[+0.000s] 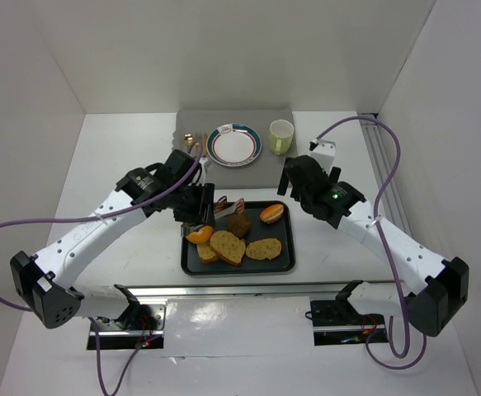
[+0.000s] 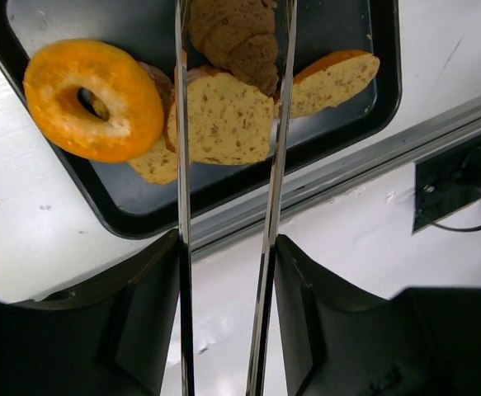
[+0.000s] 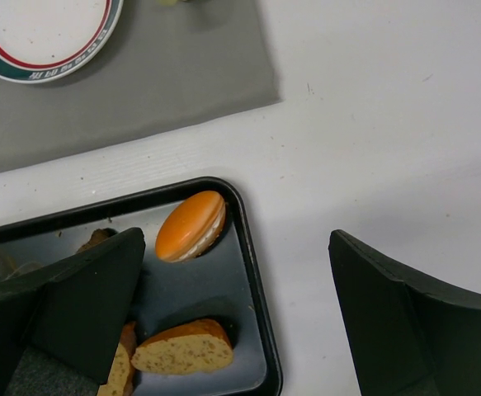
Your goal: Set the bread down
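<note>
The bread lies in a black tray [image 1: 285,264]: a golden ring doughnut [image 1: 199,235], a dark brown muffin [image 1: 239,223], a glossy orange bun [image 1: 272,214] and several tan slices [image 1: 228,246]. My left gripper [image 1: 192,206] is half open, holding metal tongs [image 2: 181,165]. The tongs' two blades stand apart, and the muffin [image 2: 236,37] and a slice [image 2: 219,115] show between them; their tips run out of the left wrist view. The doughnut [image 2: 91,99] lies to their left. My right gripper [image 3: 236,239] is open and empty over the tray's far right corner, beside the bun [image 3: 189,224].
A grey mat [image 1: 190,124] lies behind the tray with a white plate with a red and green rim [image 1: 233,144] on it. A pale green cup [image 1: 281,136] stands at the plate's right. White walls close in the table on both sides and behind.
</note>
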### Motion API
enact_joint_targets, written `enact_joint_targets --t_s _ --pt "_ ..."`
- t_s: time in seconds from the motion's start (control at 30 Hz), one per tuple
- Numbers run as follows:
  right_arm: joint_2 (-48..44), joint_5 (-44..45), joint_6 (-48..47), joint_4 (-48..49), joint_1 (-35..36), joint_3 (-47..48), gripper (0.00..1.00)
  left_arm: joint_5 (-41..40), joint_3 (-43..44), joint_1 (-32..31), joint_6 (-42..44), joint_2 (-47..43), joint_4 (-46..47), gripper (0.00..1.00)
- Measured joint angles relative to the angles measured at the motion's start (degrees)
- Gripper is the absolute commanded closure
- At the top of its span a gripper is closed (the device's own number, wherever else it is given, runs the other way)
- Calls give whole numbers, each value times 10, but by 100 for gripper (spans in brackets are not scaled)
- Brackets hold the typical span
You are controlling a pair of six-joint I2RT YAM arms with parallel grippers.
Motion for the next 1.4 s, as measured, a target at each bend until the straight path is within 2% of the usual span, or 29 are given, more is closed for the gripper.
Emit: enact_joint_targets --t_s 0.13,0.57,0.73,0.77,0.8,0.93,1.17,1.2,1.4 --pt "0 0 2 -2 0 0 0 -9 0 -12 -37 7 -3 34" --pt "0 0 2 -1 0 -6 0 37 -27 -5 -117 59 -2 35" --pt "0 0 2 -1 0 -6 0 63 -28 -5 -123 68 2 47" --pt "0 0 2 -1 0 -6 0 67 -28 -5 -123 70 2 51" --pt "0 0 2 -1 0 -6 0 71 -28 -5 -123 71 3 59" --pt "0 0 2 -1 0 -6 0 80 -28 -5 -122 72 3 76" --pt "2 -3 2 1 0 -13 0 65 34 -1 -115 70 -32 83" --pt "3 -4 2 0 0 -15 0 61 45 3 -108 67 -32 87" --pt "17 -7 -4 5 0 -15 0 47 119 87 -59 75 -33 90"
